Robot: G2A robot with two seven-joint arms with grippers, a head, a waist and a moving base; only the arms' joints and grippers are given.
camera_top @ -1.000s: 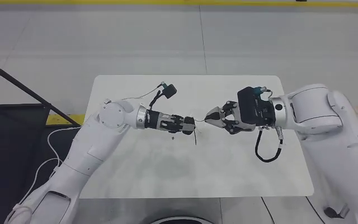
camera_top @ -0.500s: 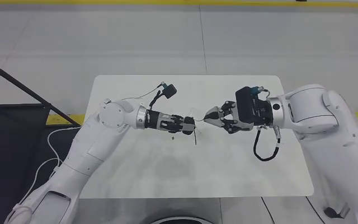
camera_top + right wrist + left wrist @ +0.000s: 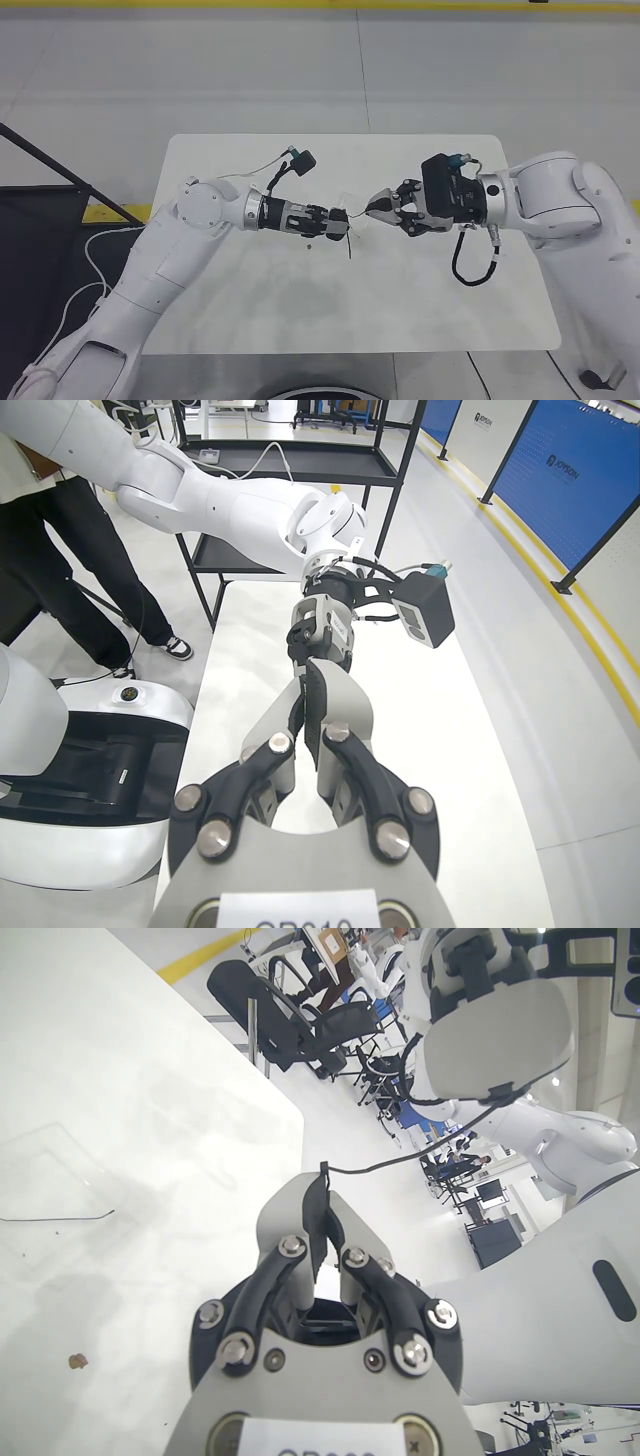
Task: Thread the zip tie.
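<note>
Your left gripper [image 3: 322, 1190] is clamped on one end of the black zip tie [image 3: 372, 1168], holding it in the air above the middle of the white table [image 3: 450, 300]. The strap spans to your right gripper [image 3: 306, 672], whose fingers are pressed together on its other end. A second thin black strand [image 3: 55, 1218] lies loose on the table.
</note>
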